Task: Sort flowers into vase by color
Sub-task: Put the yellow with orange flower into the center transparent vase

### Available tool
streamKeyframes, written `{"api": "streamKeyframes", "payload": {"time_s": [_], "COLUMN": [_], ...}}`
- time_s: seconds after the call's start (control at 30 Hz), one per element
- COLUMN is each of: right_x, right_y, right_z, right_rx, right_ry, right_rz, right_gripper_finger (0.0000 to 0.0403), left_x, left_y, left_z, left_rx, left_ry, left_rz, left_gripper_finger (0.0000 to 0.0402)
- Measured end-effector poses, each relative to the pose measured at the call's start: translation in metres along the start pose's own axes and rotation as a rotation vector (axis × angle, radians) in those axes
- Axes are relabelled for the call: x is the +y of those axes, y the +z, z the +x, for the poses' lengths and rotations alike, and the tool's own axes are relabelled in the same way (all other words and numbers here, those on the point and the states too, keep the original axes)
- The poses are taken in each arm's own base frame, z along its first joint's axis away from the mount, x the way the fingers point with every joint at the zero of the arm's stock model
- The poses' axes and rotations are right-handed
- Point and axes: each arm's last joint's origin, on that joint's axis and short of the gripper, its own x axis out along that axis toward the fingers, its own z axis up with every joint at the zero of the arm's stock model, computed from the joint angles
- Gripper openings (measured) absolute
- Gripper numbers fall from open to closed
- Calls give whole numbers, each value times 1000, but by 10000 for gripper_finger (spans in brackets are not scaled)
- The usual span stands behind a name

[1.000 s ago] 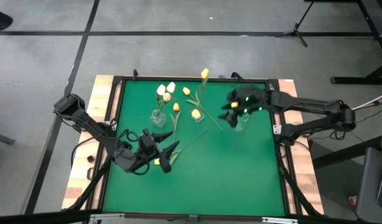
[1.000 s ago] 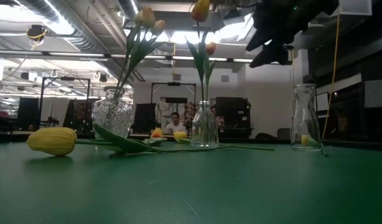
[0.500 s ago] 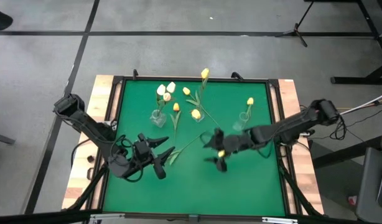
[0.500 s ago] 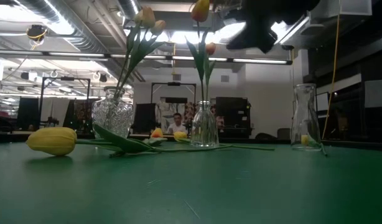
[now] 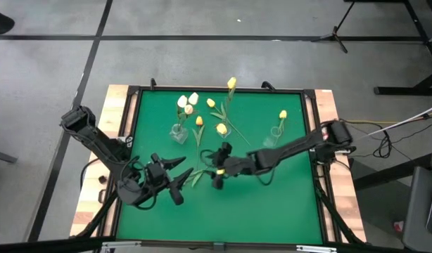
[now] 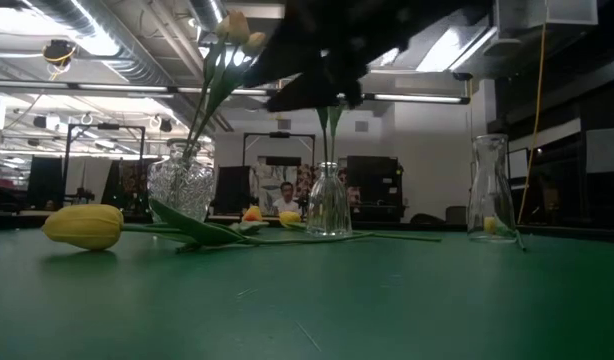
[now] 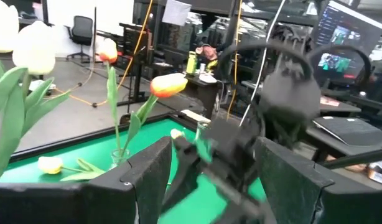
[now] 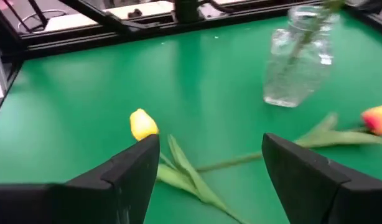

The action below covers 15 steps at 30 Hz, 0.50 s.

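A yellow tulip lies flat on the green mat, head toward the table's left, stem running right. My right gripper hovers open well above this stem, a finger on either side, touching nothing. My left gripper stands open and level near the tulip's head, pointing at the right gripper. White tulips stand in the cut-glass vase. A yellow tulip lies by the empty right-hand vase.
A slim middle vase holds orange-headed tulips. More yellow tulips lie on the mat near the far edge. A dark frame and wooden boards border the mat. The near half of the mat is bare.
My right gripper has swung from above the right-hand vase toward the table's left and near side, sinking and rolling, and now hangs over the lying tulip's stem. My left gripper has drifted slightly toward the table's near left. No flower has moved.
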Motion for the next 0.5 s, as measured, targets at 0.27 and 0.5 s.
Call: {"api": "streamKeyframes", "payload": {"time_s": [0.27,0.5], "right_x": [16,15], "right_y": [-13,-25], "right_z": [54,84], "right_rx": [-21,-15], "right_ry": [-256,-410], "right_rz": [196,223], "right_gripper_finger": [285,285], "left_x": [0,-1], "left_y": [-1,-1], "left_z": [-10,-19], "left_rx": [-6,-3], "left_ry": [32,18], "left_rz": [8,8], "left_gripper_finger": [227,227]}}
